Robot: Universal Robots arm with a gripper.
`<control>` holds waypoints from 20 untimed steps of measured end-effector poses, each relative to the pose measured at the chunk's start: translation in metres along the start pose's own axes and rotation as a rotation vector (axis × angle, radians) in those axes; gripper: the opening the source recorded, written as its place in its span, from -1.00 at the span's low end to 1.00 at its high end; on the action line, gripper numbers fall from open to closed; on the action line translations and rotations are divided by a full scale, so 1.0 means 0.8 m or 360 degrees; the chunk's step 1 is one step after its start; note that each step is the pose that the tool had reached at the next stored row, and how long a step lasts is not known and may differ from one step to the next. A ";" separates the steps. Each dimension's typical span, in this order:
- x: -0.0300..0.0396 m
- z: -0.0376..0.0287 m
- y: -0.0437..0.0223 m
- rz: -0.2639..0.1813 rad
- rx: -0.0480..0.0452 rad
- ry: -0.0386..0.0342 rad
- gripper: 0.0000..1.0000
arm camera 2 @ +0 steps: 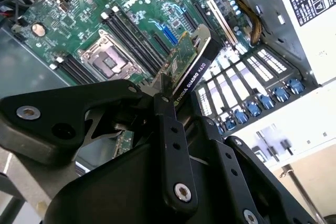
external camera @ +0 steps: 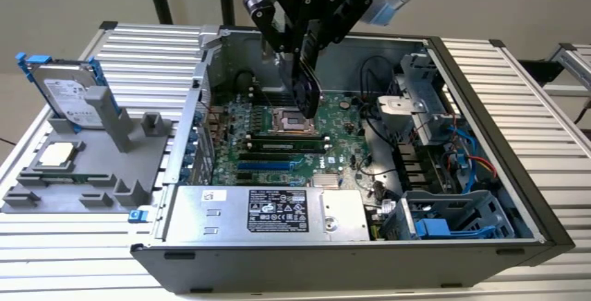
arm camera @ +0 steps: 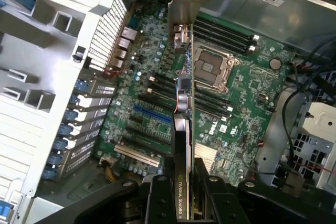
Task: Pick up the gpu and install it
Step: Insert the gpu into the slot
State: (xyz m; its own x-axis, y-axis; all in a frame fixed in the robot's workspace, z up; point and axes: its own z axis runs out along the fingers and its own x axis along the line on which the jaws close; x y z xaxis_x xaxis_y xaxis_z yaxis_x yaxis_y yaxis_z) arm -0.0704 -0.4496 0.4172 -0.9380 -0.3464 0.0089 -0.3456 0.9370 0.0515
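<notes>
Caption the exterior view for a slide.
Tool holds the gpu upright over the motherboard inside the open computer case.

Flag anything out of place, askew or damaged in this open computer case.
Nothing looks damaged or spilled. The gpu is not seated in a slot: it hangs on edge in the gripper, jaws closed on it, above the motherboard. The CPU socket looks empty.

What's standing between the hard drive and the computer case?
In the exterior view: a tall grey post and a short grey post of the holder tray.
</notes>
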 end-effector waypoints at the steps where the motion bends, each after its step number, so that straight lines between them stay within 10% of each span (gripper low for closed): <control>1: 0.0000 0.0000 0.0000 -0.0007 0.0000 0.0000 -1.00; 20: 0.0000 0.0000 0.0000 -0.0076 0.0001 0.0004 -1.00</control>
State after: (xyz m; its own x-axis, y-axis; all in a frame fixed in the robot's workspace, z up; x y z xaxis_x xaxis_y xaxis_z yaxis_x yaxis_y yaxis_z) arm -0.0704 -0.4496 0.4172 -0.9203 -0.3912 0.0089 -0.3902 0.9193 0.0515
